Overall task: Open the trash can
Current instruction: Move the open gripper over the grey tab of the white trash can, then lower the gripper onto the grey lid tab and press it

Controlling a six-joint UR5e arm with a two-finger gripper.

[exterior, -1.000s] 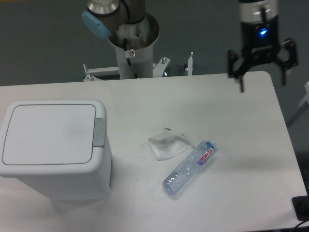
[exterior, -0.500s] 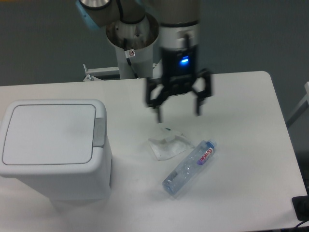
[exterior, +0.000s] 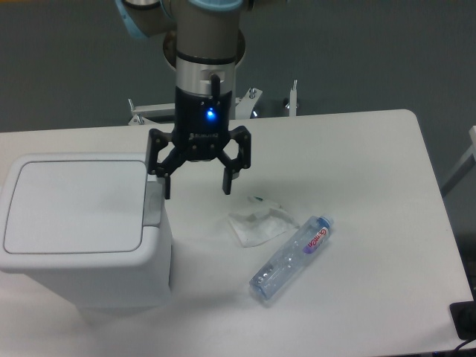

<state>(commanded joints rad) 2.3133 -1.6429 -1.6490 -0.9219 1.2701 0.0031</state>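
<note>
The trash can (exterior: 82,230) is a large white boxy bin at the left of the table, its flat lid (exterior: 74,204) shut and a grey push-button strip (exterior: 153,204) on its right rim. My gripper (exterior: 196,190) is open and empty, pointing down just right of the can's upper right corner. Its left fingertip hangs right above the top of the button strip. I cannot tell if it touches.
A crumpled clear plastic wrapper (exterior: 256,222) lies on the table right of the gripper. A clear plastic bottle (exterior: 291,256) with a blue cap lies on its side beside it. The arm's base (exterior: 201,89) stands at the table's far edge.
The gripper has swept left across the table from the far right corner to the trash can's right rim. It stayed open. The can, wrapper and bottle have not moved.
</note>
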